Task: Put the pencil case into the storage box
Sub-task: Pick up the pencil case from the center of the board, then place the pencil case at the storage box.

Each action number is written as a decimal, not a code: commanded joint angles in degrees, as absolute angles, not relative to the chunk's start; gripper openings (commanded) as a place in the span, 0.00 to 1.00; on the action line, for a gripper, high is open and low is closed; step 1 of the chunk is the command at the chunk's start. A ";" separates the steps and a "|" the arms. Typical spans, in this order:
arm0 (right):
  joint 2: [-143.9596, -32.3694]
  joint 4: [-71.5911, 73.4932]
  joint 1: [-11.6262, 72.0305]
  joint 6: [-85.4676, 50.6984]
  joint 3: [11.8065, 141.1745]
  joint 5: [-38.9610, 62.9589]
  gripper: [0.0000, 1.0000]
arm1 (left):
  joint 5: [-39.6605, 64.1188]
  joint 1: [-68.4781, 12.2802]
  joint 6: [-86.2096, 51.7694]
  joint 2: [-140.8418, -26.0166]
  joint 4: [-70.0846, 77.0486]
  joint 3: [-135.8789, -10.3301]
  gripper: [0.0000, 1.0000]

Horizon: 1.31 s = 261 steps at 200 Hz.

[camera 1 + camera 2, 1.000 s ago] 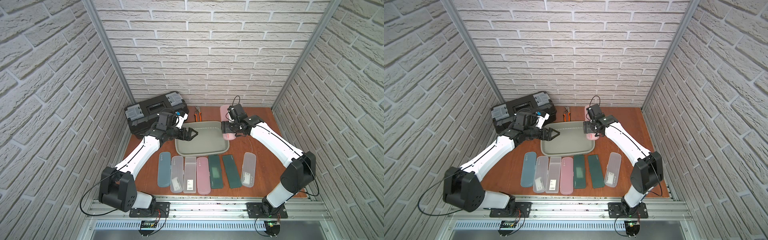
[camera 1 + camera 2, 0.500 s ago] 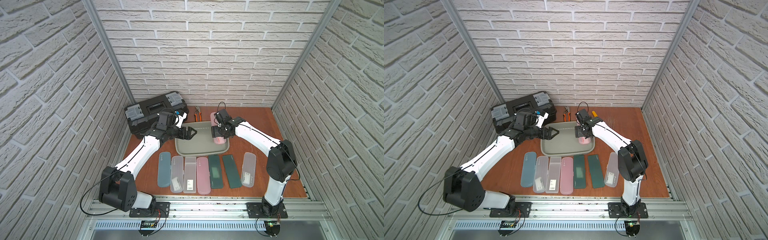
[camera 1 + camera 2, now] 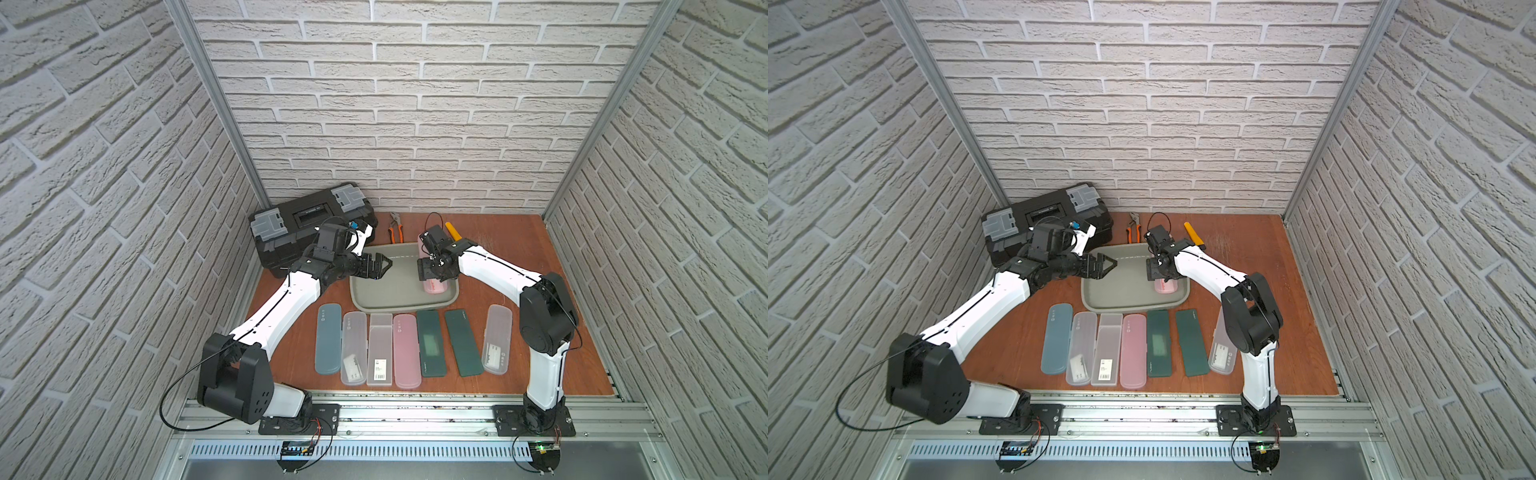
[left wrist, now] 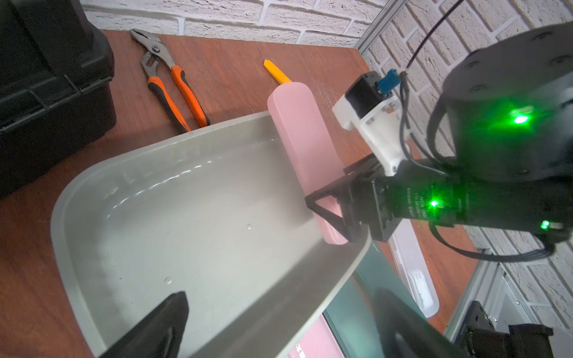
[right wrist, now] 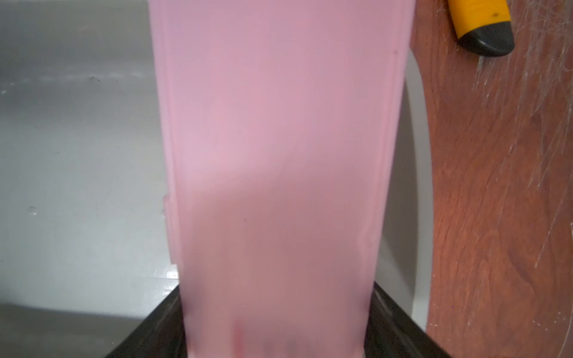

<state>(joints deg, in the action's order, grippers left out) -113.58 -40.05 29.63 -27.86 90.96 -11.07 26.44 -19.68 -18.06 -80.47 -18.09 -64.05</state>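
1. Pink plastic fills your right claw [image 4: 333, 217]: it is clamped on the near end of the pencil case [image 4: 297, 130], which runs along the right side of the storage box [image 3: 376, 300].
2. The case's far end pokes out over the far rim, towards the yellow cutter [image 4: 277, 72]. Draw it back towards you until both ends sit inside the walls.
3. Level it and lower it before parting the jaws. You cannot tell yet whether the near end touches the floor.
4. Your left claw [image 3: 383, 265] hovers empty over the left rim with its jaws apart. Leave it there.
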 commanded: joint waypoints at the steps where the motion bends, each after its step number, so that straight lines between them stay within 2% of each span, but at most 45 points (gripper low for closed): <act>1: -114.73 -37.74 30.06 -29.37 91.06 -12.23 0.60 | 25.52 -20.39 -17.32 -78.53 -17.23 -64.26 0.99; 86: -114.88 -37.97 30.15 -29.14 89.35 -12.39 0.61 | 23.84 -20.59 -17.14 -78.44 -18.17 -64.68 0.99; 167: -113.73 -38.49 30.41 -28.74 89.85 -12.92 0.80 | 22.91 -20.70 -16.94 -78.19 -18.59 -64.86 0.98; 230: -110.36 -40.93 30.45 -26.94 92.80 -15.50 0.88 | 22.22 -20.74 -16.86 -77.70 -18.63 -64.69 0.99; 235: -110.22 -41.11 30.50 -26.82 92.97 -15.68 0.95 | 22.20 -20.74 -16.86 -77.64 -18.62 -64.64 0.98; 240: -110.18 -41.26 30.50 -26.73 93.03 -15.73 0.97 | 22.19 -20.71 -16.81 -77.69 -18.59 -64.63 0.99; 261: -110.00 -41.57 30.50 -26.24 93.40 -16.08 0.98 | 22.02 -20.70 -16.87 -77.69 -18.58 -64.69 0.98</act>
